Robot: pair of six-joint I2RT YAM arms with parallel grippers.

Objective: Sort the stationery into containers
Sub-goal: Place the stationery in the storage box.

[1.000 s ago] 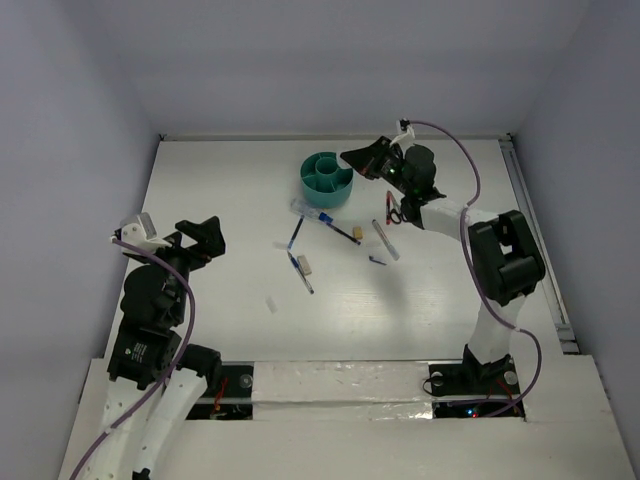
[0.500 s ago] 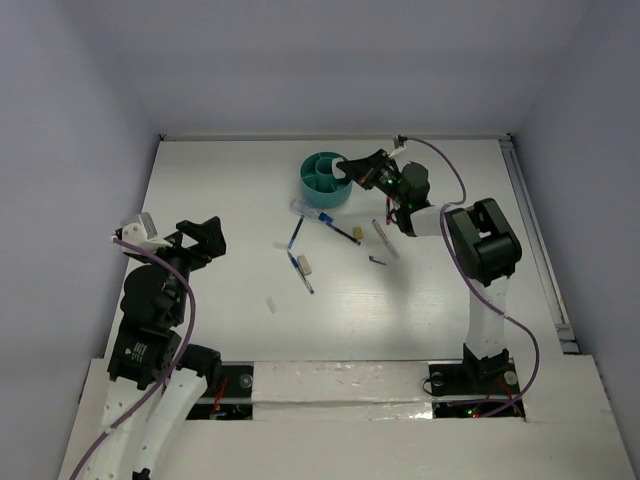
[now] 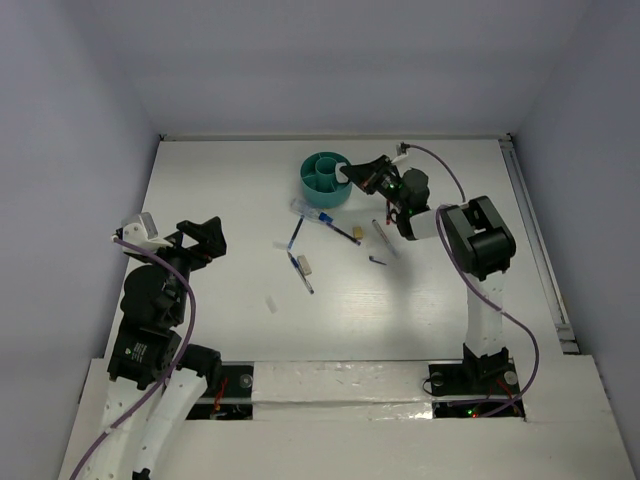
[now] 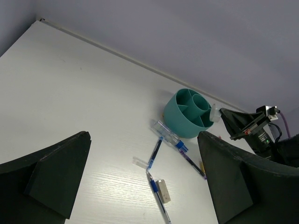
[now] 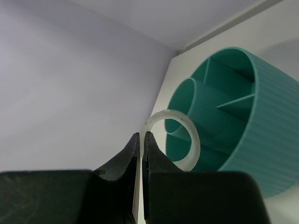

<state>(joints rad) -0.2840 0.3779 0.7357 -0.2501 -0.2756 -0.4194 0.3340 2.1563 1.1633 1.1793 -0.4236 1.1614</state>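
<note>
- Far left, the left jaws hang released and wide apart with nothing between them, parked over the near-left of the table (image 3: 215, 175). They haven't stirred in the last second.
- In the middle, the loose stationery lies where it lay: a blue pen (image 3: 301, 272) with a pale bit (image 3: 307, 265) just beside it, a clear-bodied pen (image 3: 318, 214) near the cup, and another pale scrap (image 3: 270, 304) on its own. None of it is sorted yet.
- Far centre stands the teal cup (image 3: 326, 178), upright, its dividers plain from the left wrist.
- Here's the action: the right jaws, clenched on the wall of a pale ring (image 5: 174, 140), have come almost straight down to the cup's right rim. A second ago they were higher and clear of it.
- From the right wrist, the ring hangs on edge right at the cup's mouth. Whether it touches the rim, I can't tell.
- The carry looks all but done. A release comes next, provided the ring clears a divider and doesn't tip outside.
</note>
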